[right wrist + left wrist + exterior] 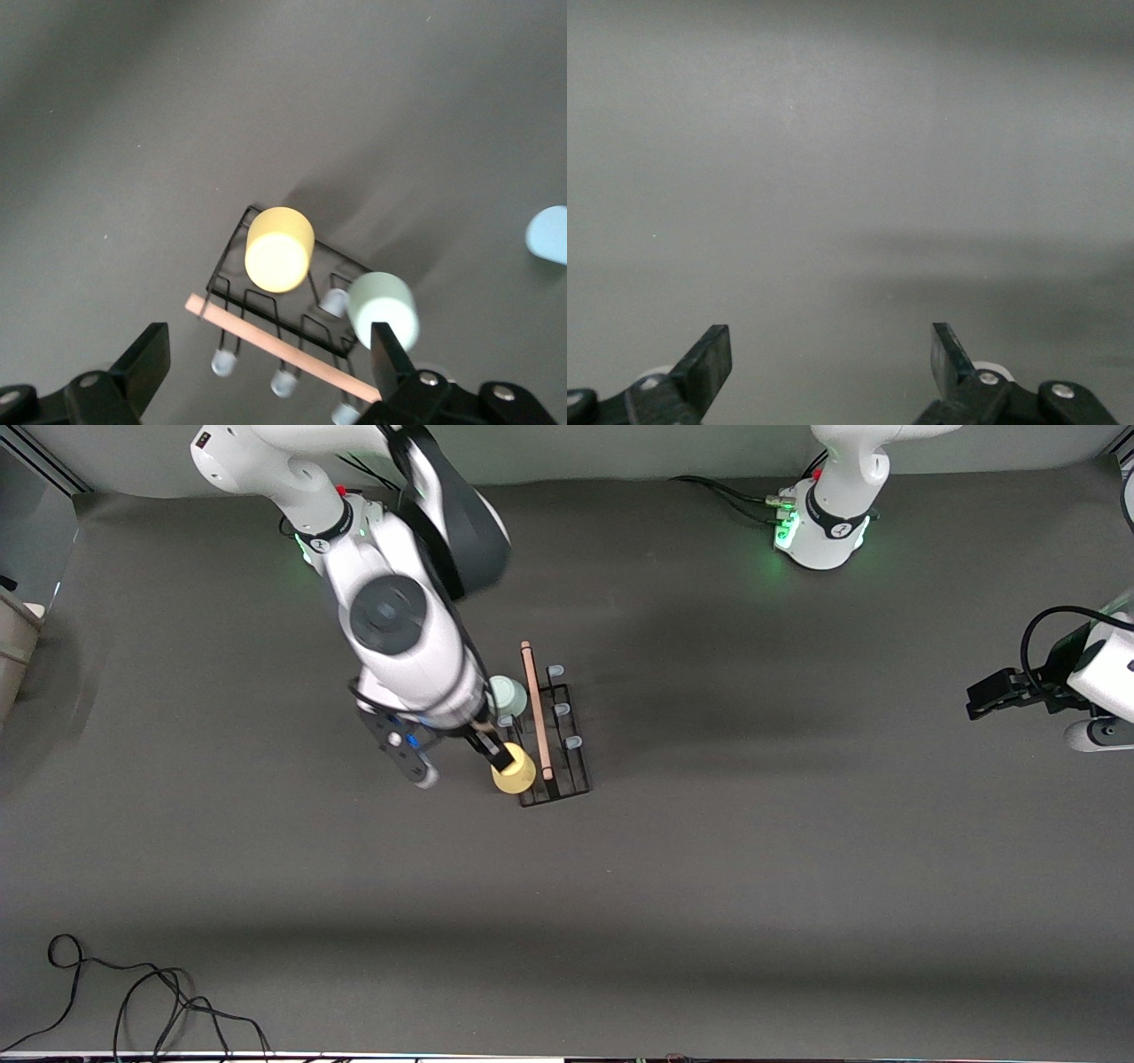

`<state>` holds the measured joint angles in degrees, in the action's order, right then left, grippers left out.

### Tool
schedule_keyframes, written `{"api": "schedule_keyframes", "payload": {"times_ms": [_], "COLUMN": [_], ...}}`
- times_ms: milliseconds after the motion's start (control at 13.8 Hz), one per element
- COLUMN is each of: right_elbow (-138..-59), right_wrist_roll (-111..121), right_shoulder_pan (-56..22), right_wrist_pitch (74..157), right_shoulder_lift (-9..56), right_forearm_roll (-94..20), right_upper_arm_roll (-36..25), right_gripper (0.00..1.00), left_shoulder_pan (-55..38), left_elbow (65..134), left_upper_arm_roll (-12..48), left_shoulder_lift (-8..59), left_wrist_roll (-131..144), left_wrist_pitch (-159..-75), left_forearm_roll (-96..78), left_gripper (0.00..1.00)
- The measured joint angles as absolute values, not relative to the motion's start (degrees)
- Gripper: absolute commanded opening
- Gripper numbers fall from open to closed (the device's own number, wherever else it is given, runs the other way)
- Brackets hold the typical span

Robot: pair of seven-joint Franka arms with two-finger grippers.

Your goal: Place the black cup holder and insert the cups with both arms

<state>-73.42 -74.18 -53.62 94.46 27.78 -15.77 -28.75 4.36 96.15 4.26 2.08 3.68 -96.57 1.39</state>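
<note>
The black cup holder [576,772] stands mid-table with its wooden rod handle [536,708] on top. The yellow cup [514,772] sits upside down on its peg nearest the front camera, and the mint cup [507,693] sits on a farther peg on the same side. My right gripper [461,766] is open and empty over that side of the rack. In the right wrist view [268,354] I see the rack [227,276], the yellow cup [279,251], the mint cup [383,310] and the blue cup [549,235] on the table beside the rack. My left gripper [992,695] [831,354] waits, open and empty, over the left arm's end.
Three bare pale-tipped pegs [562,709] stick out on the rack's side toward the left arm. Loose black cables [133,1001] lie near the front edge at the right arm's end. A beige box [13,646] stands at that table end.
</note>
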Motion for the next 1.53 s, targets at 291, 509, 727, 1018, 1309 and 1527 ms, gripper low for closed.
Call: {"api": "schedule_keyframes", "payload": {"times_ms": [291,509,727,1018,1309,1527], "right_elbow": [-73.49,-76.15,-80.42,-85.96,-87.68,-88.35], "right_wrist_roll": [-60.46,-51.63,-38.69,-20.98,-2.12,6.11], "right_shoulder_pan": [-53.33,-52.83,-43.88,-22.41,-6.38,-2.76], "right_wrist_pitch": [84.43,82.76,82.48,82.55,84.91,86.96], "right_shoulder_lift": [19.83,14.12,8.36,1.49,0.18,0.22], "right_forearm_roll": [-12.52,-7.37,-2.85,0.15,0.22,0.22], "right_upper_arm_roll": [-33.21,-33.56,-28.60,-14.49,-7.43,-6.82], "right_gripper": [1.00,1.00,1.00,1.00,1.00,1.00], "left_shoulder_pan": [4.83,5.43,6.88,6.91,6.73,6.65], "left_elbow": [96.13,96.07,96.02,95.86,92.31,91.59], "left_upper_arm_roll": [4.24,4.21,4.15,4.82,5.58,6.38], "left_shoulder_lift": [2.08,2.08,2.08,2.06,1.83,1.50], "left_wrist_roll": [3.08,1.27,-1.59,-1.32,-1.25,-1.25], "left_wrist_pitch": [-96.57,-96.71,-96.62,-95.94,-90.58,-89.08], "left_forearm_roll": [1.36,-1.32,-2.56,-2.64,-2.18,0.06], "left_gripper": [1.00,1.00,1.00,1.00,1.00,1.00]}}
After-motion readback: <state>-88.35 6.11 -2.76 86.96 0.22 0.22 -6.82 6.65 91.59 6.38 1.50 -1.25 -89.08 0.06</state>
